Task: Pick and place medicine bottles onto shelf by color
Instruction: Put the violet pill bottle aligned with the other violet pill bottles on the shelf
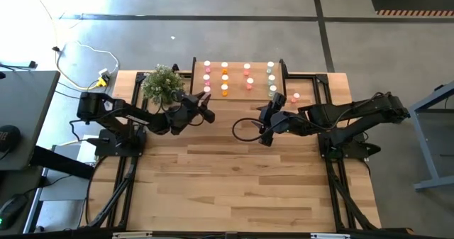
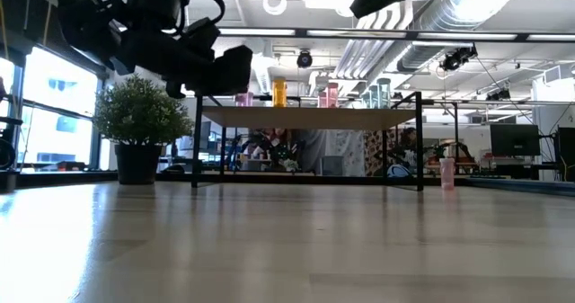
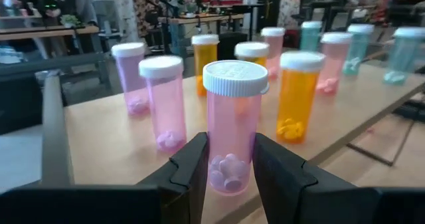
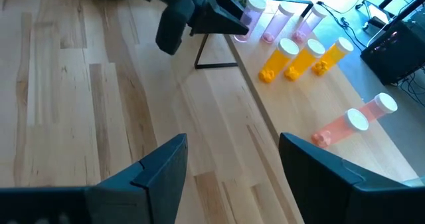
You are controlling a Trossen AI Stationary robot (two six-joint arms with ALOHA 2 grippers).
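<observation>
The light-wood shelf point(image 1: 236, 70) stands at the table's far edge. It carries columns of bottles: pink, orange point(image 1: 224, 79), red-pink point(image 1: 247, 76) and pale green point(image 1: 271, 79). My left gripper point(image 1: 206, 101) is at the shelf's near left corner, shut on a pink bottle point(image 3: 234, 104) with a white cap. That bottle is upright at the shelf's near edge point(image 3: 99, 151), in line with two other pink bottles point(image 3: 163, 98). My right gripper point(image 1: 264, 122) hangs open above the table, in front of the shelf's right half. One pink bottle point(image 1: 295, 96) stands on the table to the right of the shelf. My left gripper pinches the pink bottle's lower body point(image 3: 229, 134) between its two fingers point(image 3: 192, 164), one on each side. The fingers come in level from the near left. The bottle stays upright, its base at the shelf's near edge; whether it rests on the board cannot be told.
A potted plant point(image 1: 162, 83) stands just left of the shelf, close behind my left arm. The shelf's thin black legs point(image 2: 195, 150) reach down to the table. The wide plank tabletop point(image 1: 234, 175) lies in front of both arms.
</observation>
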